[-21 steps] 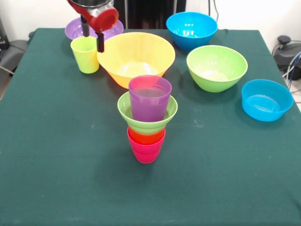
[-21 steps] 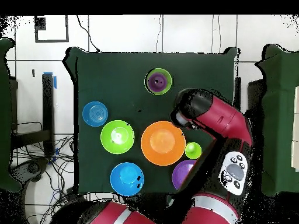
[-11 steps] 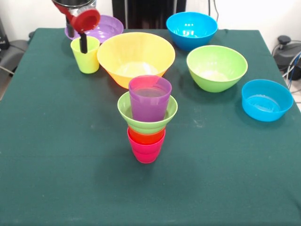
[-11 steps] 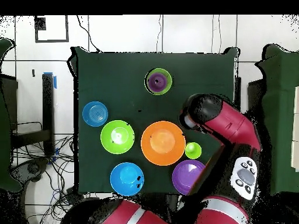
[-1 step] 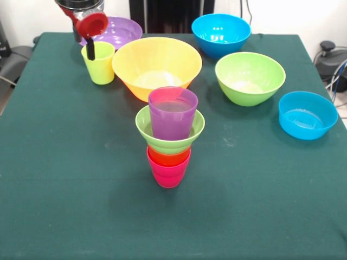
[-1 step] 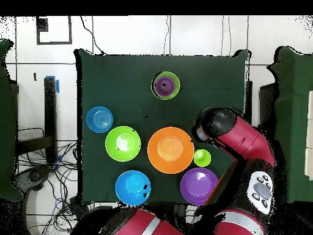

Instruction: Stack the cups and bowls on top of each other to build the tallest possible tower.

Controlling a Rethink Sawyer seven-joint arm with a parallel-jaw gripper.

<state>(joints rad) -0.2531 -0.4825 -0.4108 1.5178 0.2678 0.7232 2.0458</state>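
A little tower (image 5: pixel 169 138) is seen near the middle of the green table (image 5: pixel 65 179). The red-pink cup (image 5: pixel 168 174) is at the bottom. The orange cup (image 5: pixel 168 157) is set on it, then the small green bowl (image 5: pixel 145 127), and the purple cup (image 5: pixel 172 112) is stood in that bowl at the top.

Behind the tower, the big orange-yellow bowl (image 5: pixel 157 65) is found. The lime green cup (image 5: pixel 98 63) is stood upright just beside it. The purple bowl (image 5: pixel 118 31) is seen behind that cup, near the table's far edge. A blue bowl (image 5: pixel 220 33) and a medium green bowl (image 5: pixel 250 77) are placed on the other side, and a second blue bowl (image 5: pixel 307 114) is set near the table's side edge.

The gripper (image 5: pixel 90 47) is held in the air near the lime green cup, with one dark finger in front of the cup's mouth. The gripper is open, and nothing is seen to be held. From above, the cup (image 6: pixel 202 158) is partly crowded by the red arm (image 6: pixel 235 134).

A white tiled floor (image 6: pixel 122 33) and cables (image 6: pixel 36 162) are seen around the table.
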